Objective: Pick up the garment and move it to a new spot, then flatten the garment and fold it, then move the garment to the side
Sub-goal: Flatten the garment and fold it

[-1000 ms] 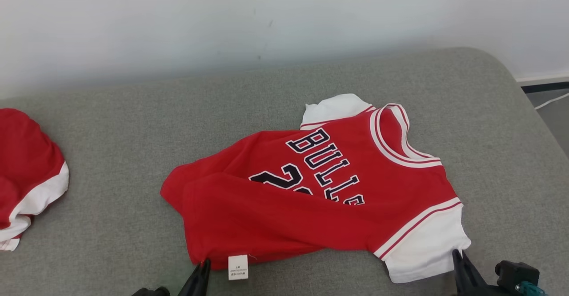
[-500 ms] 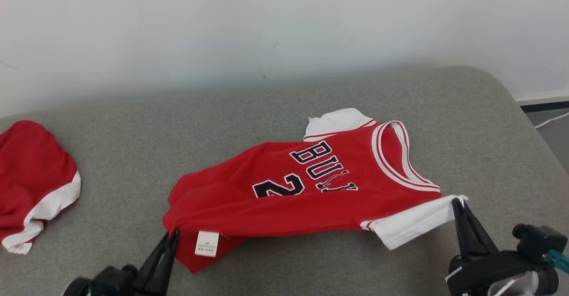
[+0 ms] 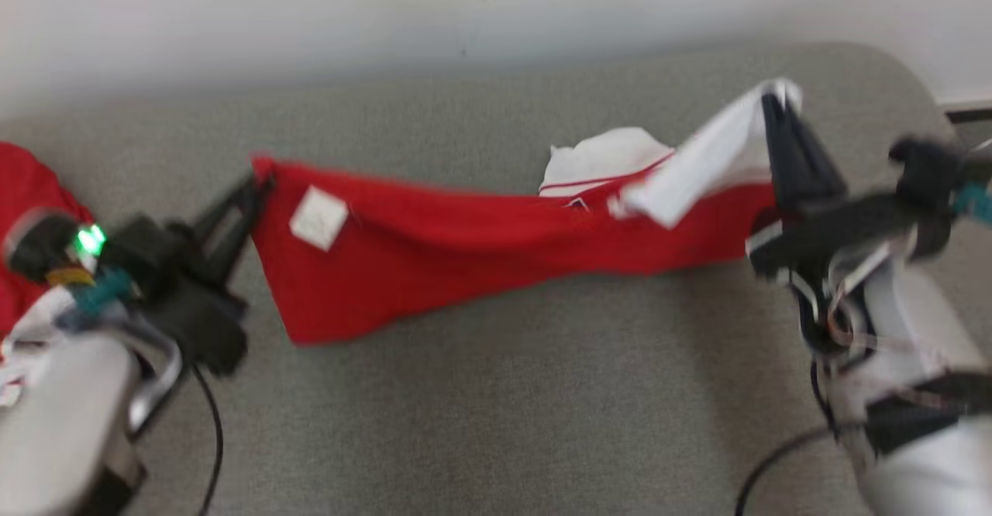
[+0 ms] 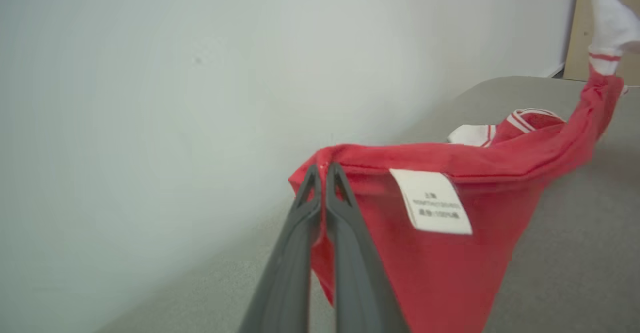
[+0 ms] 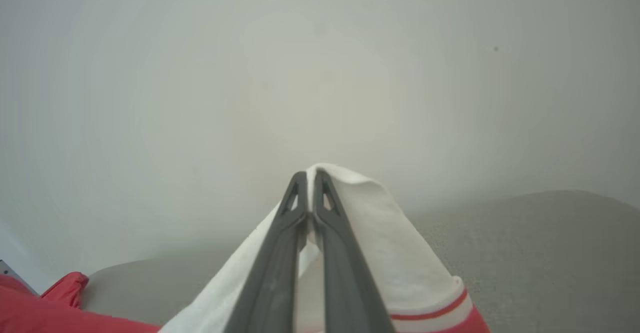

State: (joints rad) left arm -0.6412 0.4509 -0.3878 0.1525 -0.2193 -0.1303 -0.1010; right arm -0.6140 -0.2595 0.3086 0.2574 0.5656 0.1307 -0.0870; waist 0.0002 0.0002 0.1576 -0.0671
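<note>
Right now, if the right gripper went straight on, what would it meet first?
Likely the pale wall: the right gripper, shut on the jersey's white sleeve, points at it; depth unclear.

The place was a plain indoor room: a grey padded surface (image 3: 496, 423) stood against a bare white wall (image 3: 310, 12).

The left gripper (image 4: 322, 167) pinches the red-and-white cloth jersey (image 4: 450, 273) between dark jaws, mid-frame. A white rectangular label (image 4: 431, 208) sits just right.
</note>
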